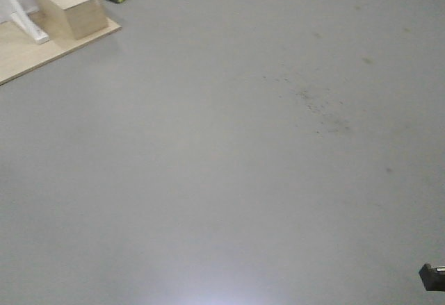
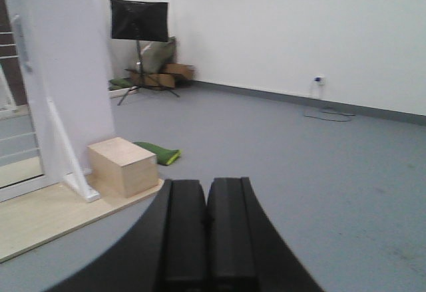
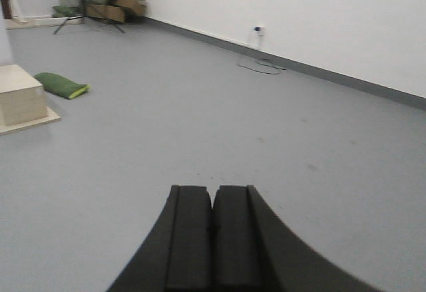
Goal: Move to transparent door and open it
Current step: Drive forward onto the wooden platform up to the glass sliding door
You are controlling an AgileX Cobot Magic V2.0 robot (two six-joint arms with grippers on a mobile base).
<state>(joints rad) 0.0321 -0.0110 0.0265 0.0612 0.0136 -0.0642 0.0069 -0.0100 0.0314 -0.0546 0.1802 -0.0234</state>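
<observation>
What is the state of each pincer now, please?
Left pincer: closed, holding nothing.
Right pincer: closed, holding nothing.

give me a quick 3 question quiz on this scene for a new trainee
1. True or false: the left gripper is shut with nothing in it.
2. Relative to the wooden box, the green pad lies: A on top of it; B on the floor beside it; C inside it.
3. Which wrist view shows the transparent door?
Key: 1 true; 2 B; 3 left wrist.
</observation>
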